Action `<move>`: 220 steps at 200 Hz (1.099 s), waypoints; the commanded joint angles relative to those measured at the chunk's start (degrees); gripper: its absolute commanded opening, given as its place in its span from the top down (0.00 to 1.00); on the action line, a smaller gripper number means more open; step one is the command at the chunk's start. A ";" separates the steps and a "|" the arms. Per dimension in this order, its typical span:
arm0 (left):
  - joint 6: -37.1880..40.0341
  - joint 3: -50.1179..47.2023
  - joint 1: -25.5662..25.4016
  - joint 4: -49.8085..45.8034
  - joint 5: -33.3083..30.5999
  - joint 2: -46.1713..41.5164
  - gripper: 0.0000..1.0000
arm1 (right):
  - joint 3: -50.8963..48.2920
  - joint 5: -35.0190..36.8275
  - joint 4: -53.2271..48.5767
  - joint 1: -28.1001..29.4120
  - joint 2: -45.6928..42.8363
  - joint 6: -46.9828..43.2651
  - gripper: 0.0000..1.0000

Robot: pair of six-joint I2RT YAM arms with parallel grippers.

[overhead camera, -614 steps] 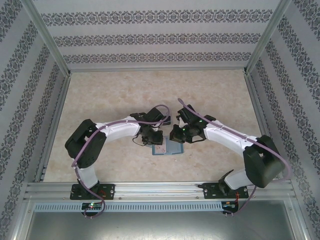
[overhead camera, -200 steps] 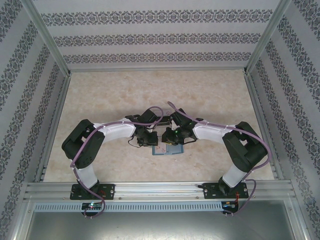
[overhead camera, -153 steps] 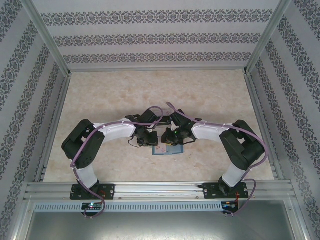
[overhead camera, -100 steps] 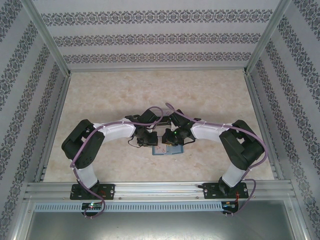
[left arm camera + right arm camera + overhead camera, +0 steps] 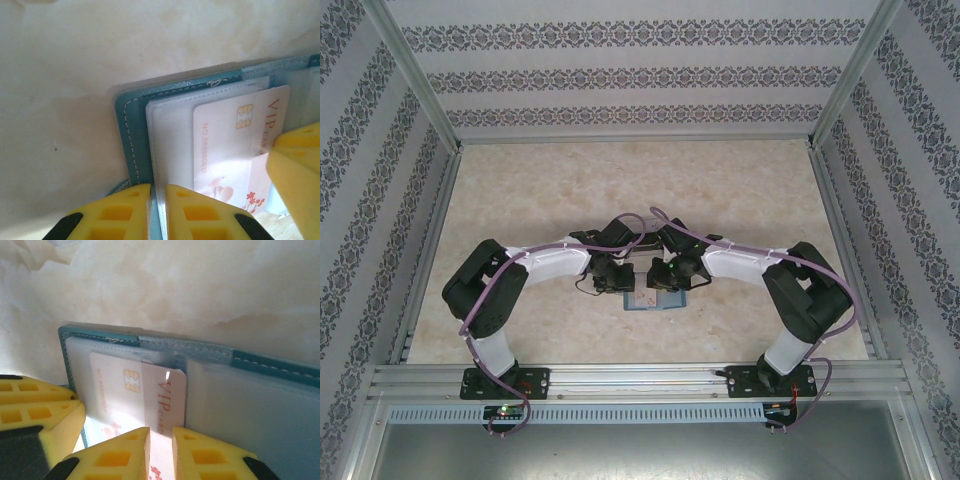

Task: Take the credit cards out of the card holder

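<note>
As seen by its wrist camera, the left pincer (image 5: 158, 192) is closed to a narrow slit, and the edge of a clear sleeve (image 5: 170, 140) belonging to the card holder (image 5: 131, 125) is pinched between its two yellow fingers (image 5: 125, 210). The right pincer (image 5: 161, 435) is narrowed in the same way, and the face of a credit card (image 5: 135, 390) is seen through its gap. One finger of each pincer is seen at the side of the other's wrist view, so the two are shown to work just beside one another.

The credit card is pale pink and white, with a gold chip (image 5: 243, 116), a printed number and red "VIP" lettering. It is laid on the left panel of the opened holder, partly under clear plastic; how far it has been drawn out cannot be told. The holder is teal with pale stitching along its border, and its right panel is covered by a further clear pocket (image 5: 240, 405).

From above, the holder is seen flat on the beige marbled desk (image 5: 520, 200), near the front and between the left arm (image 5: 555, 262) and the right arm (image 5: 740, 265), which are bent inward over it. The desk is enclosed by patterned walls (image 5: 620, 80) and an aluminium frame (image 5: 415, 78).
</note>
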 commanded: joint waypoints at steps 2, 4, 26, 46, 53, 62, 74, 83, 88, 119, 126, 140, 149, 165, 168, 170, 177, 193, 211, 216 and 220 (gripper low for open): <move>1.32 1.22 -0.02 -4.16 -2.25 -2.25 0.84 | 0.63 0.59 -2.18 0.32 -3.20 0.09 0.80; 1.30 1.30 -0.09 -4.21 -2.28 -2.41 0.84 | 0.63 0.65 -2.23 0.37 -3.39 0.09 0.80; 1.06 2.16 -0.76 -4.80 -2.30 -3.50 0.84 | 0.37 0.80 -2.67 0.20 -4.53 0.07 0.79; 0.75 2.93 -1.54 -4.80 -2.17 -3.45 0.84 | 0.11 0.73 -2.87 -0.05 -4.24 -0.17 0.79; 0.55 3.25 -1.79 -4.65 -1.88 -3.18 0.84 | 0.02 0.51 -2.79 -0.17 -3.94 -0.22 0.79; 0.59 3.65 -2.12 -4.18 -1.37 -2.76 0.84 | -0.11 0.32 -2.49 -0.14 -3.55 -0.22 0.79; 0.53 4.32 -2.43 -4.07 -1.10 -1.88 0.84 | -0.22 0.04 -2.06 -0.27 -3.07 -0.32 0.79; 0.52 4.71 -2.57 -3.91 -0.76 -1.08 0.84 | -0.25 -0.35 -1.58 -0.34 -2.62 -0.20 0.79; 0.44 4.79 -2.64 -3.58 -0.49 -0.64 0.84 | -0.25 -0.51 -1.31 -0.30 -2.47 -0.17 0.78; 0.79 4.83 -2.66 -3.21 -0.58 1.44 0.85 | -0.33 -1.48 0.13 -0.33 -1.59 0.05 0.78; 0.78 4.63 -2.66 -3.31 -1.14 1.66 0.85 | -0.38 -1.56 0.45 -0.24 -1.48 0.13 0.78; 0.95 4.10 -2.66 -3.40 -1.52 2.00 0.85 | -0.46 -1.89 1.03 -0.33 -1.11 0.26 0.78; 0.87 3.47 -2.66 -3.02 -1.51 2.15 0.85 | -0.42 -1.85 1.04 -0.34 -0.86 0.12 0.78; 0.77 2.55 -2.70 -2.63 -1.43 2.31 0.86 | -0.77 -1.51 1.21 -0.40 -0.59 0.09 0.78; 0.68 2.32 -2.66 -2.55 -1.39 2.30 0.86 | -0.89 -1.50 1.32 -0.40 -0.54 0.08 0.77; 0.62 2.21 -2.66 -2.53 -1.43 2.33 0.86 | -0.94 -1.45 1.30 -0.40 -0.50 0.09 0.78; 0.59 1.86 -2.66 -2.31 -1.53 2.28 0.86 | -1.04 -1.22 1.26 -0.49 -0.36 0.01 0.78; 0.59 1.39 -2.70 -2.34 -1.97 2.31 0.86 | -1.38 -0.69 1.14 -0.74 -0.02 -0.51 0.77; 0.54 0.87 -2.66 -2.52 -2.54 2.41 0.86 | -1.72 -0.31 0.97 -1.09 0.48 -0.98 0.77; 0.52 0.69 -2.66 -2.56 -2.68 2.40 0.86 | -1.81 -0.21 1.01 -1.18 0.58 -1.12 0.77; 0.54 0.58 -2.68 -2.68 -2.87 2.40 0.86 | -1.89 -0.21 1.04 -1.27 0.69 -1.28 0.77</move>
